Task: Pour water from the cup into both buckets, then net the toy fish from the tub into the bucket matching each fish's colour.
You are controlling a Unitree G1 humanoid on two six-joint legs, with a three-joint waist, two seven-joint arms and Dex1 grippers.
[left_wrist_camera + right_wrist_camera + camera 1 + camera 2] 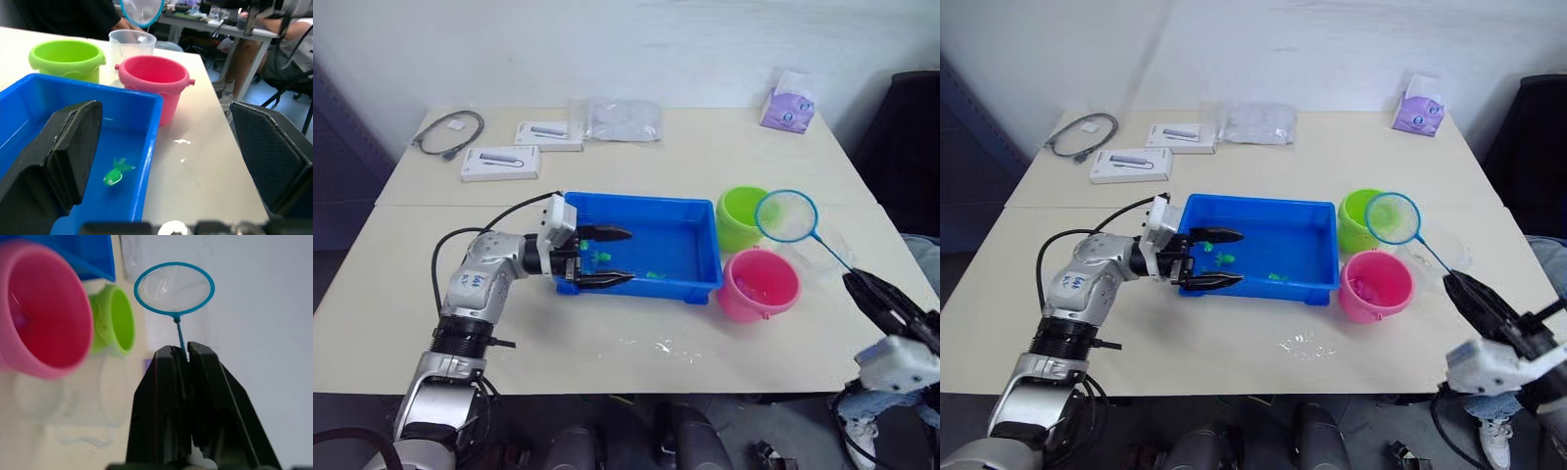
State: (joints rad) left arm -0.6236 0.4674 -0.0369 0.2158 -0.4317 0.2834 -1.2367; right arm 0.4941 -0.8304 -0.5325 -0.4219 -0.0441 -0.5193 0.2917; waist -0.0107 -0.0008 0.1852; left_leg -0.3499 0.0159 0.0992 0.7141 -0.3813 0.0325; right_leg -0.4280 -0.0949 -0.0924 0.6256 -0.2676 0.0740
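Note:
The blue tub (703,217) sits mid-table with tiny green toy fish (598,257) in its water. My left gripper (629,257) is open and is in the air above the tub's near wall, with neither finger inside the tub. A green fish (116,174) lies in the tub below. Right of the tub stand the lime green bucket (737,220) and the pink bucket (759,286). The clear cup (131,45) stands to the right of them. My right gripper (185,352) is shut on the thin handle of the net (786,215). The net's blue hoop hangs in the air above the buckets.
Water drops (658,345) lie on the table in front of the tub. At the table's far side are two white boxes (500,163), a coiled cable (448,131), a clear bag (625,119) and a purple packet (788,106). A black chair (913,137) stands at the right.

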